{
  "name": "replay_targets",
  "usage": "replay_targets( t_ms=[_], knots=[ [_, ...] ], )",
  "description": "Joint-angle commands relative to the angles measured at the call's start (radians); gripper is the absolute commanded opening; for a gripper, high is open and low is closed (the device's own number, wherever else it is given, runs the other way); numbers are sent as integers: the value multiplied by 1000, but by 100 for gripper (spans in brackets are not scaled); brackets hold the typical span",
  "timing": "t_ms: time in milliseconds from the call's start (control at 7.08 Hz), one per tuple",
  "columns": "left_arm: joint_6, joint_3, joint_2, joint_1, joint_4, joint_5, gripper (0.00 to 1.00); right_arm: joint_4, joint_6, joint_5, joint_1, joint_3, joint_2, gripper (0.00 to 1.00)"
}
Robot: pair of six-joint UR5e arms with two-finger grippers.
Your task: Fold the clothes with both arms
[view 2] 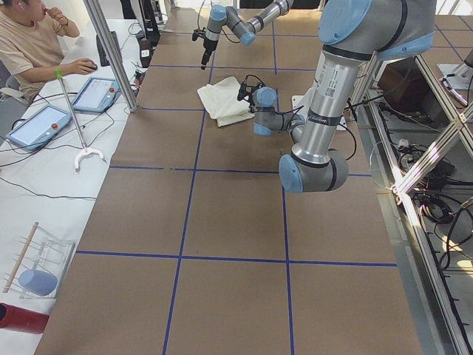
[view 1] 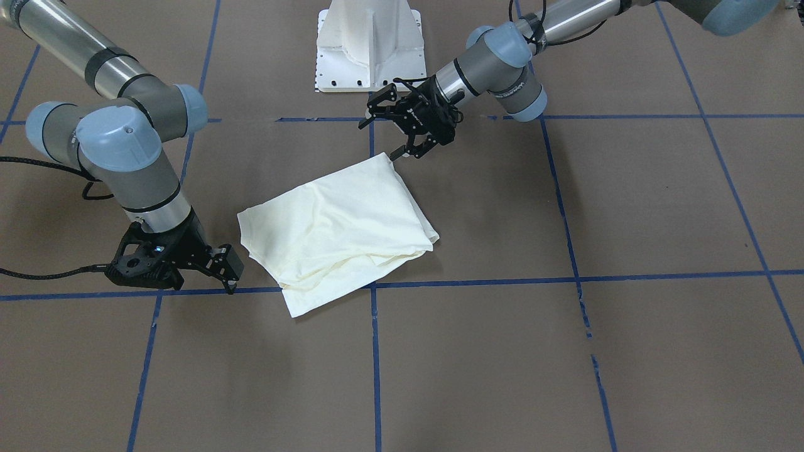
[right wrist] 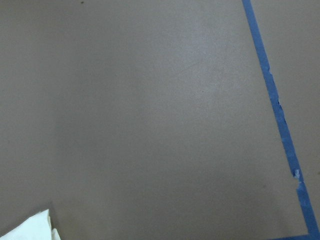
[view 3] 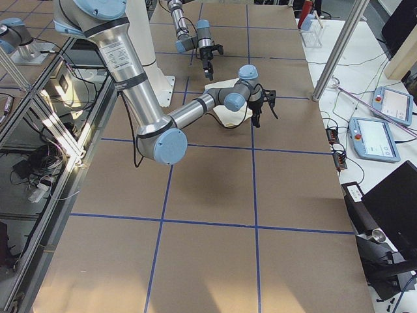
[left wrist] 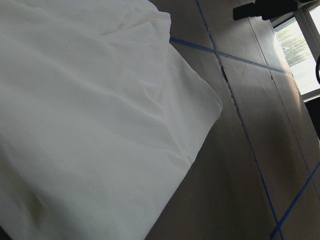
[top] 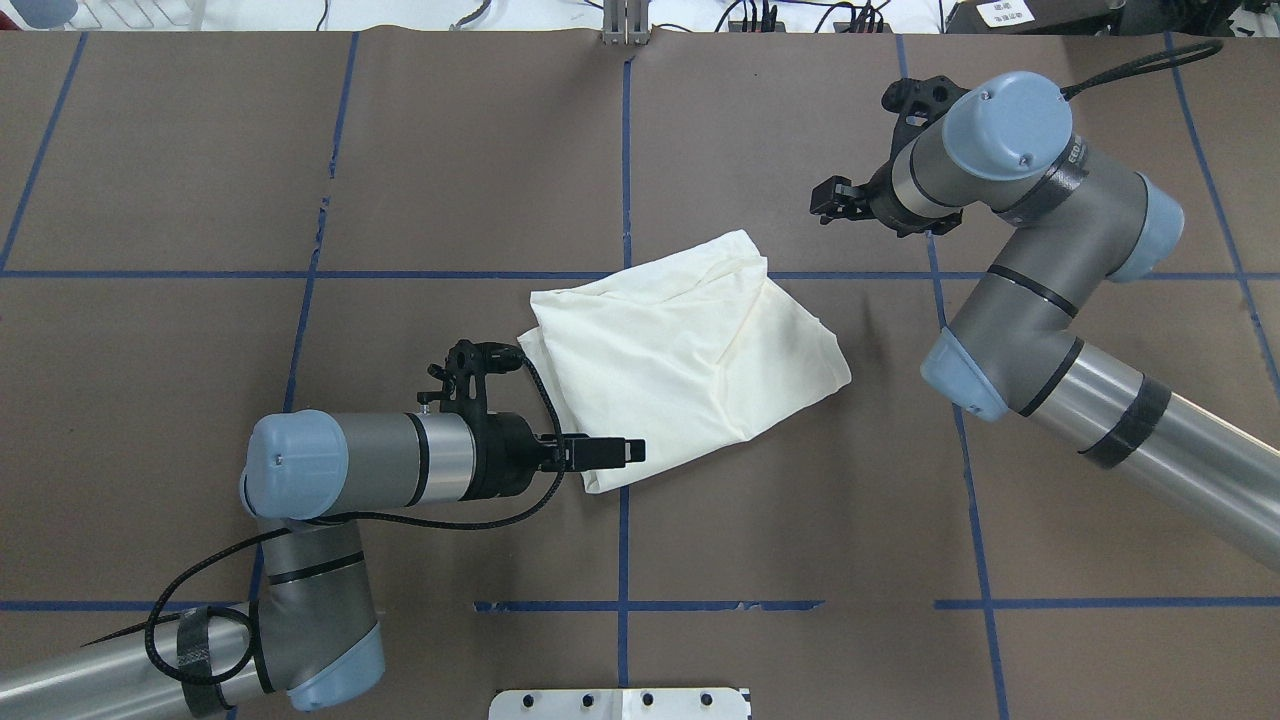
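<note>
We saw a wide brown table (top: 200, 180) with blue tape lines (top: 800, 605). A person (view 2: 29, 44) sat beside it. The folded cream-white shirt (top: 690, 350) lay in the middle, plain side up. The black left gripper (top: 620, 452) hung open over its 7 o'clock corner. The black right gripper (top: 828, 197) hung open, apart, at 2 o'clock.

Only a corner of the shirt (right wrist: 27, 227) shows, cut by the right wrist view's bottom edge. Overhead, the left gripper (top: 635, 450) perhaps touches the shirt's corner.
</note>
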Motion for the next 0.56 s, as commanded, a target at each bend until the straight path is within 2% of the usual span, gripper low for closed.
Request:
replay_targets(
  t_ms=[0,423],
  knots=[
    [-177,24,-22,37,2,93,100,0,0,3,-1,1,0,100],
    [-225,41,-25,86,2,150,100,-2,2,3,1,1,0,100]
  ],
)
